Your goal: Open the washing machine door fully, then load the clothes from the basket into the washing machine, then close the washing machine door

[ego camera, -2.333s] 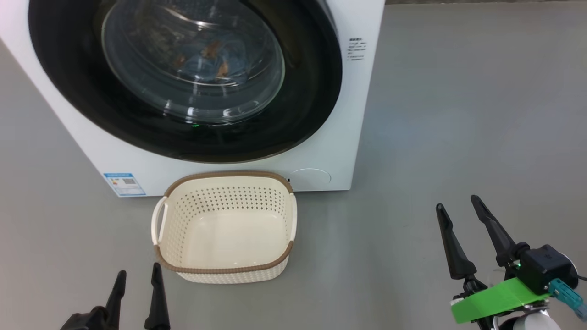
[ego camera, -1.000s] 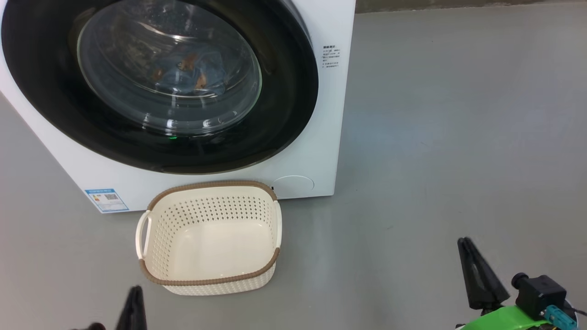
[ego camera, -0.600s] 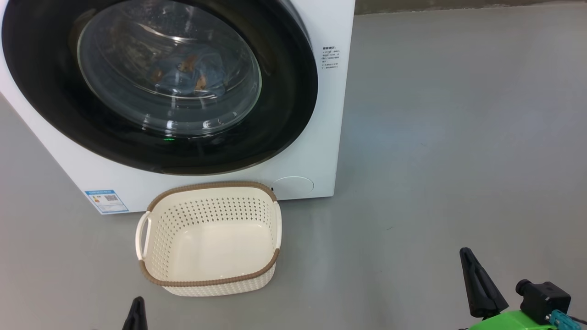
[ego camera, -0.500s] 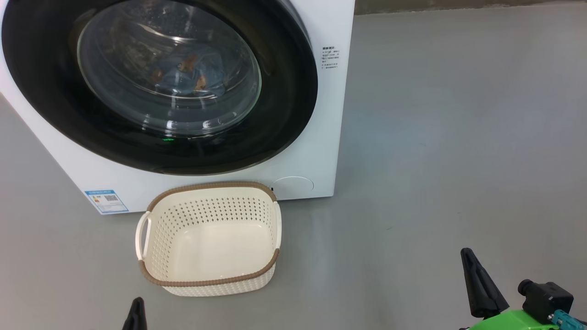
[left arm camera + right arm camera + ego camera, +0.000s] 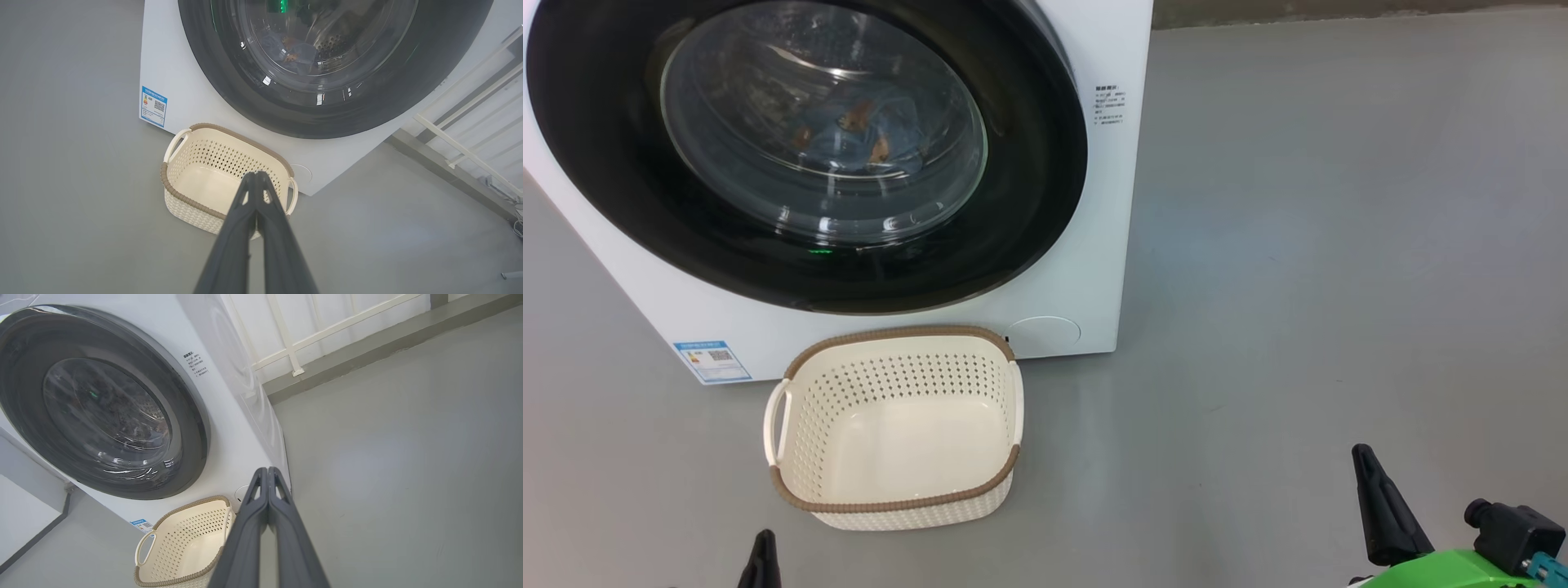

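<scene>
Head view, we see door [image 5: 1033,163] shut over clothes [image 5: 866,139], basket [image 5: 894,501] on floor [image 5: 1298,245] just before it, left hand [image 5: 763,541] and right hand [image 5: 1362,456] both pinched together.

cream perforated basket [image 5: 894,377] (brown rim [image 5: 898,331])

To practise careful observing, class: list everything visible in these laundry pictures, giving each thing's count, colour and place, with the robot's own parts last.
washing machine: one, white, on the floor.
washing machine door: one, black with glass window, closed on the machine's front.
clothes: number unclear, light blue with orange-brown print, inside behind the glass.
basket: one, cream with brown rim, empty, on the floor before the machine.
label sticker: one, blue, front's lower left corner.
floor: grey.
railing: one, white, beyond the machine.
left gripper: one, dark, shut, empty, head view's lower left.
right gripper: one, dark, shut, empty, lower right.
</scene>
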{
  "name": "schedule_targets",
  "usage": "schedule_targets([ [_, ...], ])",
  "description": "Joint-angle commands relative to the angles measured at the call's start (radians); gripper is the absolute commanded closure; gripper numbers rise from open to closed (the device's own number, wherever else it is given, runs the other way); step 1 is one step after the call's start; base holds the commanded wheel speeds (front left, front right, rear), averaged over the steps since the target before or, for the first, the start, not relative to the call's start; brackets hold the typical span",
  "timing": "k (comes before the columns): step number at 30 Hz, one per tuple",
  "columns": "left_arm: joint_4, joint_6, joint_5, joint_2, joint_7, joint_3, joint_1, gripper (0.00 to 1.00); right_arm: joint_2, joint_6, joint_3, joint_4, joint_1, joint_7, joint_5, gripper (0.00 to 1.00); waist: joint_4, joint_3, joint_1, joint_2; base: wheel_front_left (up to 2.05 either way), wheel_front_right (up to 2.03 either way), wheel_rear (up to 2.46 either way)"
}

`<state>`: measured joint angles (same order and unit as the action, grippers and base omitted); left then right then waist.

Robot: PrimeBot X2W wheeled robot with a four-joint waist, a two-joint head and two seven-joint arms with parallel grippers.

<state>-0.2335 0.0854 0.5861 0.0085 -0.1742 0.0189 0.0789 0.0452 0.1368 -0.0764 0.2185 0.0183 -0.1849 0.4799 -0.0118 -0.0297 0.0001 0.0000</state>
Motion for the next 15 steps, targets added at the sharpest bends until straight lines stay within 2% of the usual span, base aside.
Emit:
schedule_targets([
  [1,0.017,0.008,0.026,0.014,0.005,0.016,-0.040,1.00,0.006,-0.001,0.000,-0.021,-0.038,0.005,0.031,1.00,0.000,0.000,0.0000,0.0000,0.00,0.00,0.00],
  [15,0.013,0.013,0.170,0.018,0.046,0.027,-0.062,1.00,0.007,-0.002,-0.004,-0.014,-0.051,0.047,0.191,1.00,0.002,0.004,0.0000,0.0000,0.00,0.00,0.00],
])
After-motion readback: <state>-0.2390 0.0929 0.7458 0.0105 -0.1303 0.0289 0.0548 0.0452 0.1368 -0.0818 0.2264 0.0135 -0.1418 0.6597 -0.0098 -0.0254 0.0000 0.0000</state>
